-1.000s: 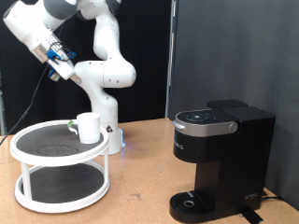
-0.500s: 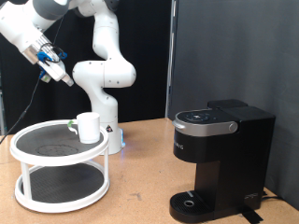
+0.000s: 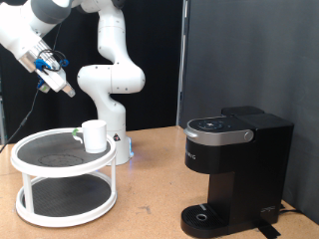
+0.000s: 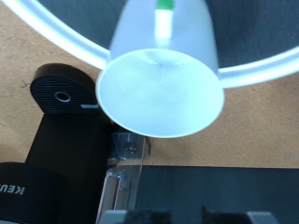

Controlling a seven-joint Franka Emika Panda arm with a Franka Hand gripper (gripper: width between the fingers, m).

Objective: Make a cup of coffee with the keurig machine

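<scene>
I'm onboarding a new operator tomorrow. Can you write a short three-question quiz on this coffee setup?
1. True or false: the gripper holds the cup.
2. The cup stands on: A) the keurig machine's drip base, B) the top shelf of the white two-tier stand, C) the table.
3. Fill in: the machine's lid is ____.

Key: 1. False, the gripper is raised above the stand at the exterior view's left, apart from the cup. 2. B. 3. Closed.
</scene>
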